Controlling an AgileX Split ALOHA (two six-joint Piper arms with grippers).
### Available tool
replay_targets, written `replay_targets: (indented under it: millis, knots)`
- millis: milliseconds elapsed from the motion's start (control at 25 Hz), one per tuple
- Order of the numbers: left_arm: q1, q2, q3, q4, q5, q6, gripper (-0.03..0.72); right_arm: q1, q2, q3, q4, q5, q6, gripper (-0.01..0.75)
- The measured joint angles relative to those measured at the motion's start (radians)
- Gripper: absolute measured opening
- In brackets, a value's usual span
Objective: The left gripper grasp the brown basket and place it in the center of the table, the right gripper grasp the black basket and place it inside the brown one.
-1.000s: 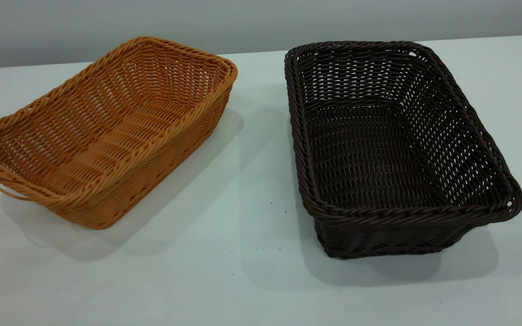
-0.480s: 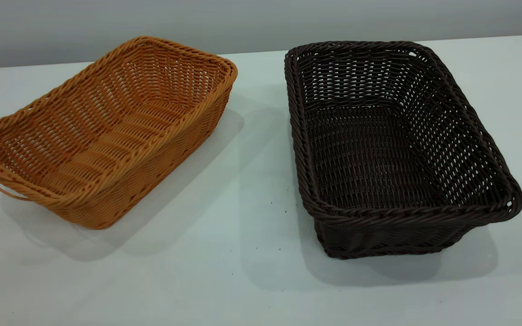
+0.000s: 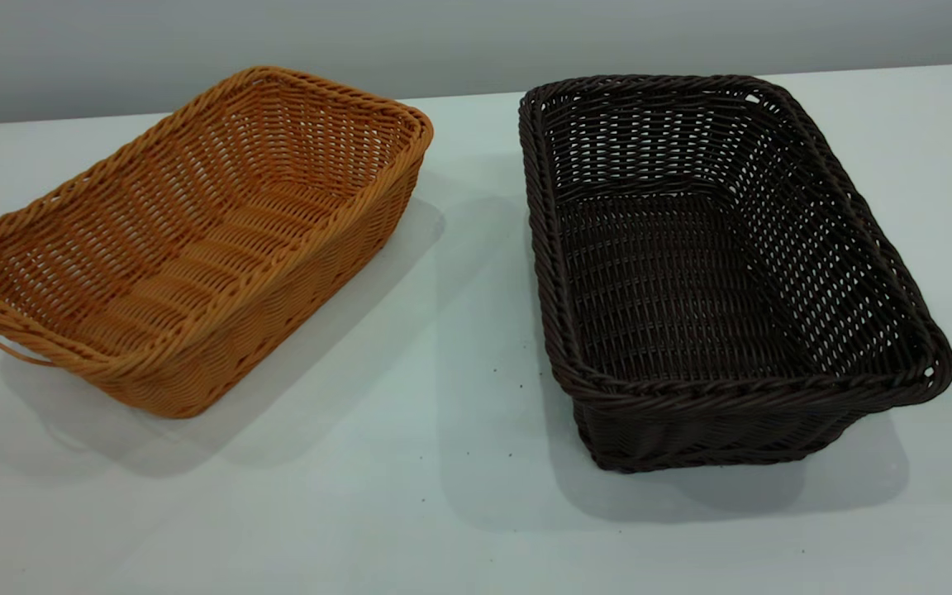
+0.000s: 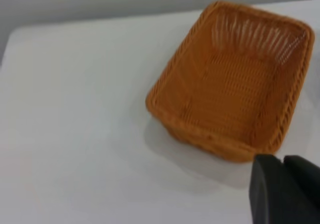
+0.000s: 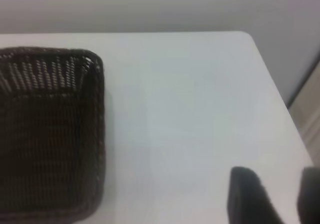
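Observation:
The brown basket [image 3: 195, 240] stands empty on the left half of the white table [image 3: 443, 496], set at a slant. To its right, a hand's width away, the black basket [image 3: 716, 264] also stands empty. Neither arm shows in the exterior view. In the left wrist view my left gripper [image 4: 284, 160] hovers short of the brown basket [image 4: 235, 78], its two fingers pressed together and holding nothing. My right gripper [image 5: 280, 184] is over bare table beside the black basket [image 5: 47, 134], partly open, with a narrow gap between its fingers [image 5: 245, 194].
A grey wall [image 3: 476, 33] runs behind the table's far edge. The table's right corner and side edge [image 5: 272, 78] show in the right wrist view. Bare tabletop lies between and in front of the baskets.

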State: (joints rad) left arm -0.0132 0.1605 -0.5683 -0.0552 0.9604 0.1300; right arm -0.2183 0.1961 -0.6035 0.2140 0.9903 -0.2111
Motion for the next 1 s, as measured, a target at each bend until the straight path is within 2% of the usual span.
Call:
replay_targets:
  millis: [240, 440, 520, 800, 1000]
  knots:
    - [0.0, 0.164, -0.038, 0.0, -0.122, 0.173, 0.239, 0.0, 0.178, -0.082, 0.124, -0.011, -0.06, 0.456]
    - [0.0, 0.29, -0.038, 0.007, -0.278, 0.326, 0.447, 0.0, 0.322, -0.09, 0.2, -0.031, -0.079, 0.533]
    - [0.0, 0.348, -0.038, 0.009, -0.326, 0.342, 0.497, 0.0, 0.382, -0.09, 0.244, -0.031, -0.079, 0.54]
    - [-0.003, 0.567, -0.038, 0.011, -0.374, 0.35, 0.53, 0.0, 0.546, -0.09, 0.476, -0.04, -0.169, 0.542]
    - [-0.076, 0.728, -0.038, 0.011, -0.433, 0.35, 0.53, 0.0, 0.61, -0.09, 0.643, -0.035, -0.204, 0.542]
